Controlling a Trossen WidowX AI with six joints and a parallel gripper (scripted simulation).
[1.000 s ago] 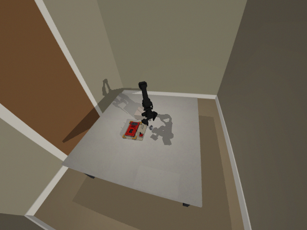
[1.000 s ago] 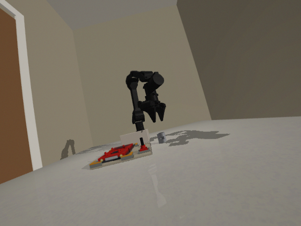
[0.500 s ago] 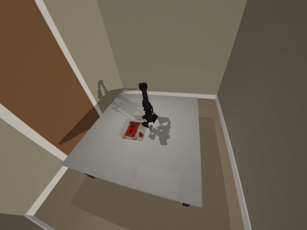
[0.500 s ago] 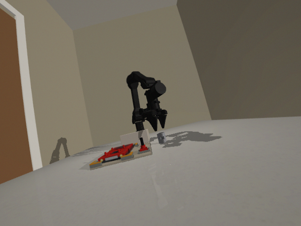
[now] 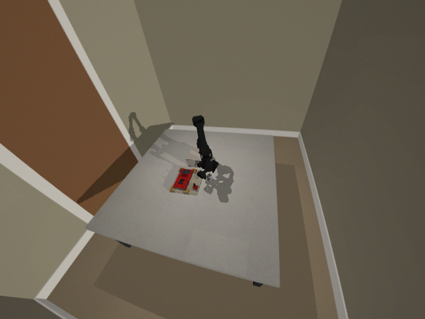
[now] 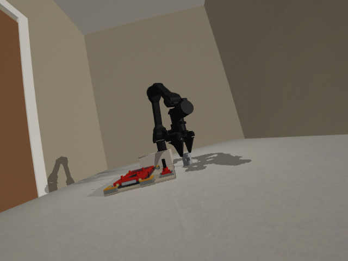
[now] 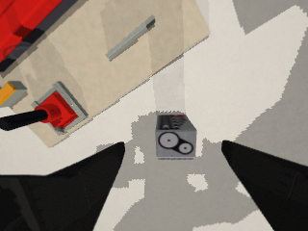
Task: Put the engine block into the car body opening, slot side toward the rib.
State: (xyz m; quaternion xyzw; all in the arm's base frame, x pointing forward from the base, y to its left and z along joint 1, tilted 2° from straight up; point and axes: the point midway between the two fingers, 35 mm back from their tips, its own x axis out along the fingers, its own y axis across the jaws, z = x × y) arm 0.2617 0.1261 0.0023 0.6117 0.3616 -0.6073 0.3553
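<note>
Beside the beige base board, the grey engine block is left standing on the table, below the widely opened, empty gripper. Probably light, stiff and rather slippery, it is best grasped squarely by its opposite side walls, with the top left free for seating.

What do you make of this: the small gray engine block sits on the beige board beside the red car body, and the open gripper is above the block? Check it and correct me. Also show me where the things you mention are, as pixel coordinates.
The engine block [image 5: 208, 177] [image 6: 186, 159] [image 7: 175, 140] is not on the beige board [image 7: 140, 53]; it stands on the table beside it, as the wrist view shows. The rest holds.
</note>
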